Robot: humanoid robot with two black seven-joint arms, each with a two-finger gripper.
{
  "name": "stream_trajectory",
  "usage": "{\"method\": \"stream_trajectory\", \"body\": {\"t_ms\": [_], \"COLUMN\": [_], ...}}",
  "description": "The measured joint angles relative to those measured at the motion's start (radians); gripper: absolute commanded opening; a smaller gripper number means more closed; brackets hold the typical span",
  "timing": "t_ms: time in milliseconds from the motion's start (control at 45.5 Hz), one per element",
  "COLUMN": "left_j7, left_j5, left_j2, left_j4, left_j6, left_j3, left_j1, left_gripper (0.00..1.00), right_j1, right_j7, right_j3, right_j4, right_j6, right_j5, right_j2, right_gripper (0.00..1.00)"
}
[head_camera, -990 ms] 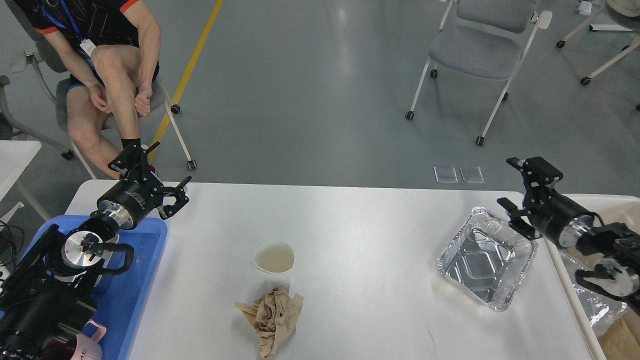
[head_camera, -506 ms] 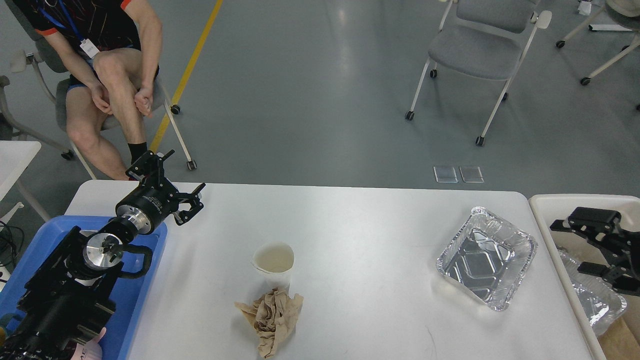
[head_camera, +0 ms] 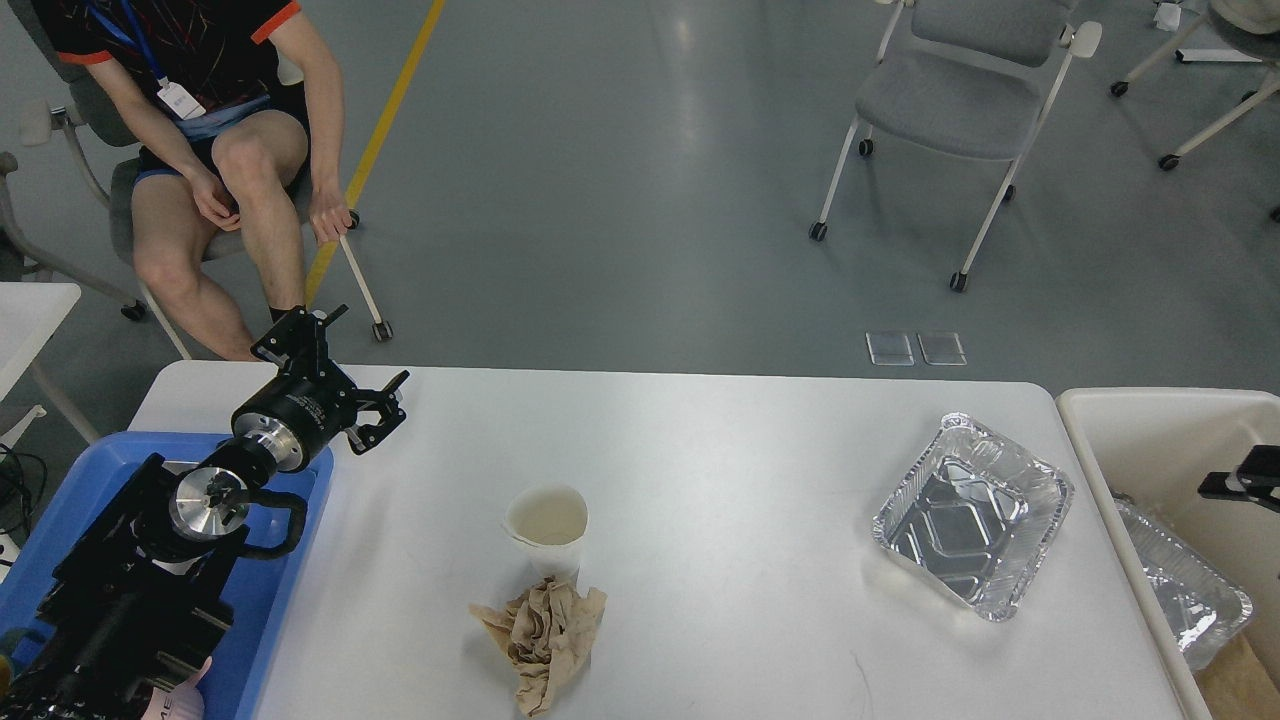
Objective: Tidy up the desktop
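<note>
The desktop [head_camera: 700, 450] is white, matte and smooth, with rounded corners, filling the near middle; on it stand a crinkled foil tray [head_camera: 973, 514] at right, a pale paper cup [head_camera: 547, 525] near centre, and a crumpled brown napkin [head_camera: 545, 630] touching the cup's near side; the left claw [head_camera: 352, 395] hangs over the desktop's far left corner, beside a blue plastic tray [head_camera: 290, 560], fingers spread, holding nothing; the right claw [head_camera: 1245, 484] shows only a dark sliver over a cream bin [head_camera: 1150, 420]; I cannot tell its state.

White desktop [head_camera: 720, 480]; blue tray [head_camera: 290, 570]; silver foil pan [head_camera: 972, 530]; brown crumpled paper [head_camera: 545, 630]; cream cup [head_camera: 547, 525].
</note>
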Motion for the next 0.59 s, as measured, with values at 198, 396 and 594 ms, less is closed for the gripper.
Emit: {"method": "stream_trajectory", "body": {"t_ms": [198, 396, 594], "left_j7": [0.001, 0.001, 0.002], "left_j5": [0.000, 0.001, 0.002], "left_j2": [0.000, 0.001, 0.000], "left_j4": [0.000, 0.000, 0.000], "left_j6": [0.004, 0.016, 0.034], "left_j3": [0.001, 0.002, 0.006], "left_j1": [0.008, 0.014, 0.015], "left_gripper": [0.97, 0.97, 0.97], "right_j1": [0.001, -0.003, -0.008], "right_j7": [-0.007, -0.011, -0.044], "right_j3": [0.000, 0.002, -0.007], "right_j4": [-0.127, -0.146, -0.148], "right_j6": [-0.006, -0.005, -0.019], "right_j5": [-0.163, -0.096, 0.142], "right_j2": [0.158, 0.262, 0.367], "right_gripper": [1.00, 1.00, 1.00]}}
